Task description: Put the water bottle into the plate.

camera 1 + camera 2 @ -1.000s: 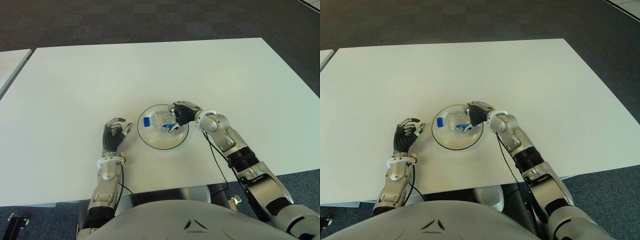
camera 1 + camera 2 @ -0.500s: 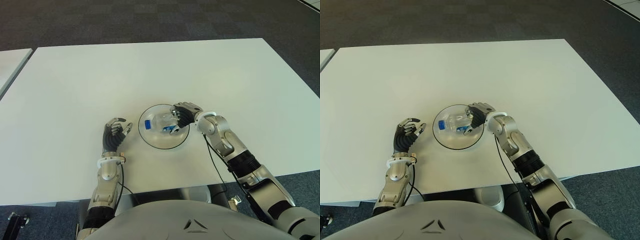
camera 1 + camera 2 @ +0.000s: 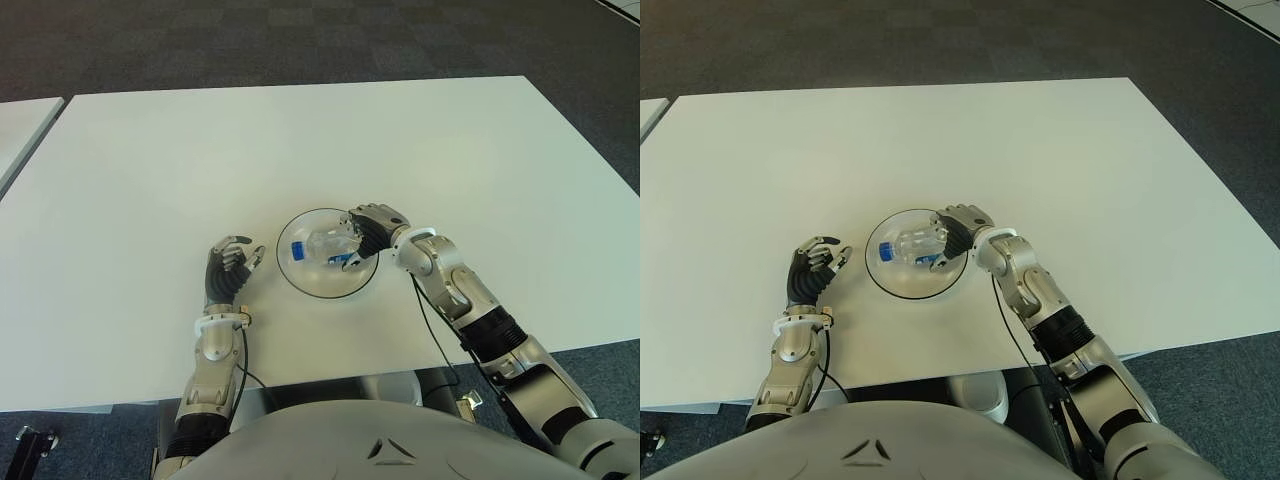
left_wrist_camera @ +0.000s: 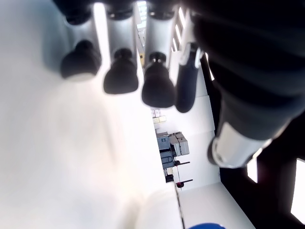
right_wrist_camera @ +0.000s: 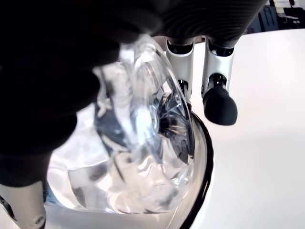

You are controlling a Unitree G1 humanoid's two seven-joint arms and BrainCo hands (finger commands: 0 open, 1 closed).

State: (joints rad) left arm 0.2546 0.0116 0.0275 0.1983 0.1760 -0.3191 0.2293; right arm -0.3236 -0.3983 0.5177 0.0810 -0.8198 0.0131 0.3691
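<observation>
Water bottle (image 3: pixel 322 243) on its side in plate (image 3: pixel 300 277), right hand (image 3: pixel 366 229) clasped around it.

right hand (image 3: pixel 366 228) covers the base end of the water bottle (image 3: pixel 322 243); plate (image 3: pixel 305 282) rim hidden under that hand on its right side; can't tell if the bottle touches the plate; right wrist view crops both
</observation>
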